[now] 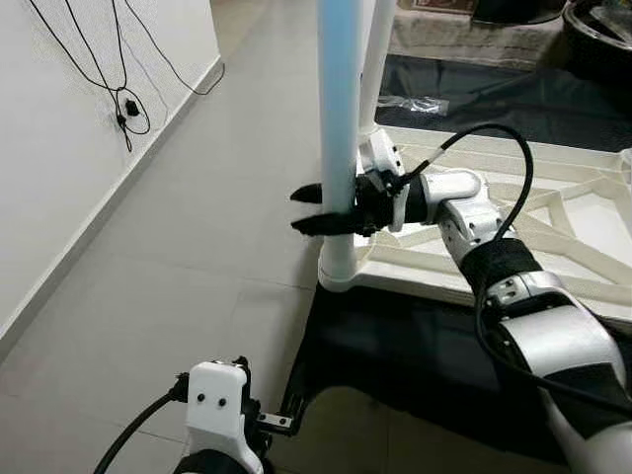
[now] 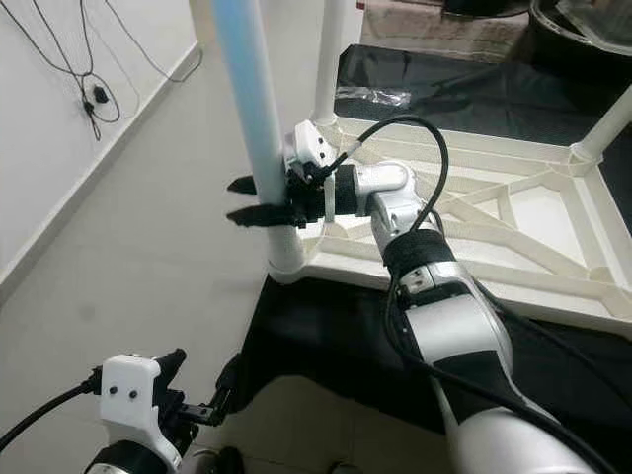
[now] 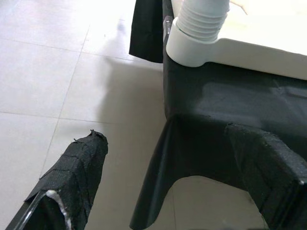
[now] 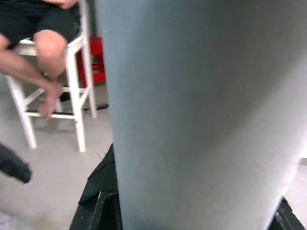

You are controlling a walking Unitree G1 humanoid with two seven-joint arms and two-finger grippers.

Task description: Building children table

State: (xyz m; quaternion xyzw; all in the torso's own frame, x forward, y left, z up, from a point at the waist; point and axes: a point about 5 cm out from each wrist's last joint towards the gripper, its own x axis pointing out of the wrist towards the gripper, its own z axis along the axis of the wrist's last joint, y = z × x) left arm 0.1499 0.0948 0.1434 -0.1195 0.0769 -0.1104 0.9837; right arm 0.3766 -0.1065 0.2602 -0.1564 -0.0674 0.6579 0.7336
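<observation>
- My right gripper [image 1: 308, 209] sits at centre frame in the head views, its two black fingers pinching the pale blue table leg [image 1: 338, 109] from either side, just above the socket.
- The white tabletop [image 1: 553, 232] lies upside down across the right half of the frame, ribbed underside up, resting on a black cloth [image 1: 395, 346] that spreads over the tiled floor [image 1: 197, 217].
- The blue leg stands upright from the near-left corner socket [image 1: 339, 267] of the tabletop and runs out of the top of the frame; a second white leg [image 1: 375, 59] rises just behind it.
- My left gripper [image 3: 168, 191] hangs low at the bottom left of the head views, fingers spread apart and holding nothing, above the edge of the black cloth.
- In the right wrist view a person [image 4: 43, 48] sits on a white stool [image 4: 76, 91], upper left of that frame.
- A black cable [image 1: 118, 89] dangles against the wall, upper left.
</observation>
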